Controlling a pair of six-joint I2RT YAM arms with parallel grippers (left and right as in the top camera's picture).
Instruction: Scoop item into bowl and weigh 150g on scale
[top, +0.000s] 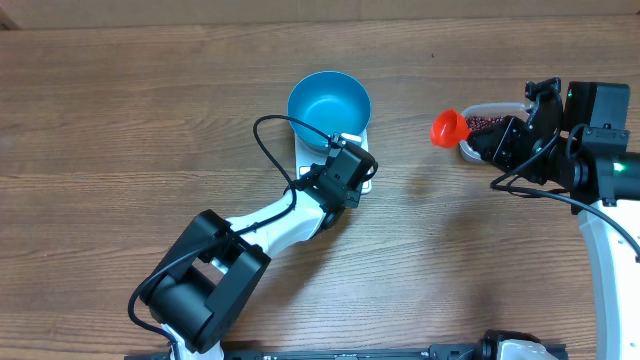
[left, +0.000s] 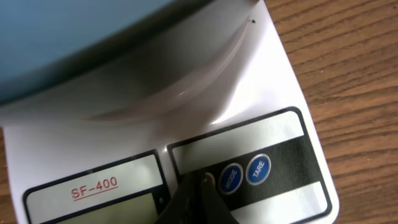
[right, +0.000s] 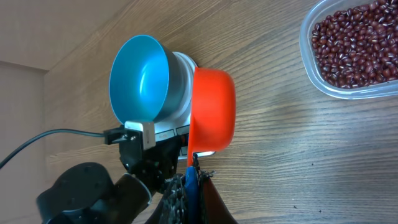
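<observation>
The blue bowl (top: 329, 98) sits empty on the white scale (top: 306, 158). My left gripper (top: 350, 172) is shut, its tip (left: 200, 186) pressed on the scale's (left: 261, 74) button panel just left of the MODE button (left: 231, 177). To the right, my right gripper (top: 480, 139) is shut on the blue handle (right: 189, 180) of an orange-red scoop (top: 450, 127), held above the table between the bowl (right: 140, 78) and the beans (right: 354, 43). The scoop (right: 211, 109) shows its underside; its contents are hidden.
The beans (top: 490, 122) lie in a clear plastic tub (top: 500, 105) at the right, partly under my right arm. A black cable (top: 270, 150) loops from the left arm beside the scale. The TARE button (left: 258, 169) is at the panel's right.
</observation>
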